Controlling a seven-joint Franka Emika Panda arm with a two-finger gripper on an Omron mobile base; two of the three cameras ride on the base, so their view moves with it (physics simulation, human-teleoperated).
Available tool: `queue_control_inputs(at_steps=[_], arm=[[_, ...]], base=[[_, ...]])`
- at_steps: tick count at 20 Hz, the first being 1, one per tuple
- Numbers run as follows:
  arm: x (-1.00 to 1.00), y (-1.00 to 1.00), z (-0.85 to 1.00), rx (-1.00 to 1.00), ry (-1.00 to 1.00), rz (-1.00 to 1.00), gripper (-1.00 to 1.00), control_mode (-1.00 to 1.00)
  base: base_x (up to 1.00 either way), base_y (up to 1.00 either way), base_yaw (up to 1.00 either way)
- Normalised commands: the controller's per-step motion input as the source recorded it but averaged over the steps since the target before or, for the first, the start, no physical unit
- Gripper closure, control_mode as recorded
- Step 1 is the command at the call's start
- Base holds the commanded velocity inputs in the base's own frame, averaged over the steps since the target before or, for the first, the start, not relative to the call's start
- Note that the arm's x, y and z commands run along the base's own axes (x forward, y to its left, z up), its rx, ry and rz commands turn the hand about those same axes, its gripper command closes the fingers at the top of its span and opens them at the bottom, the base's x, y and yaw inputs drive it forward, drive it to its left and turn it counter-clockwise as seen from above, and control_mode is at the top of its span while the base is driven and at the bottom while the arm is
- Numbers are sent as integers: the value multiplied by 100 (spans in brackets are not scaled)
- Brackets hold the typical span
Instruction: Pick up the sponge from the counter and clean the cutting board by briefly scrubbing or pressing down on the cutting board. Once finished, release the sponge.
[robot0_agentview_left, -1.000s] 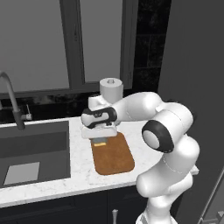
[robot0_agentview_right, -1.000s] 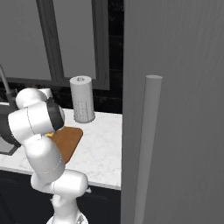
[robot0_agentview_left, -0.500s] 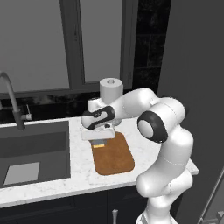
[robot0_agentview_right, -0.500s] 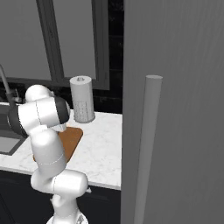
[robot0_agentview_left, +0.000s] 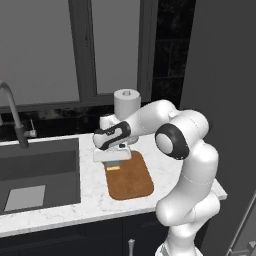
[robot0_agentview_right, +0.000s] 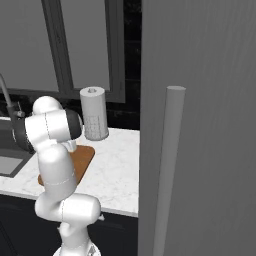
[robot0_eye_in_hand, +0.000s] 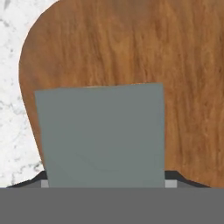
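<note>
sponge (robot0_eye_in_hand: 103, 135) clamped in my end effector (robot0_agentview_left: 113, 165), grey face over cutting board (robot0_eye_in_hand: 131, 48) near its sink-side end. pickup done; i judge scrub underway, release left.

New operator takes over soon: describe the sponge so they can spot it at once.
Find the brown cutting board on the white counter, right of the sink. At its far end, under the gripper, sits the sponge: small, grey-topped with a yellow body, unlike the flat light-grey rectangle inside the sink.
</note>
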Motion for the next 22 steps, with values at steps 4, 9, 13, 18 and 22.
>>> queue_control_inputs(at_steps=[4, 9, 13, 18, 22], arm=[[2, -20, -10, 0, 0, 0, 100, -100], [0, -39, -1, 3, 0, 0, 100, -100], [4, -54, 0, 8, 0, 0, 100, -100], [2, -56, -4, 5, 0, 3, 100, -100], [0, -52, -9, 0, 0, 7, 100, -100]], base=[[0, 0, 0], [0, 0, 0], [0, 0, 0], [0, 0, 0], [0, 0, 0]])
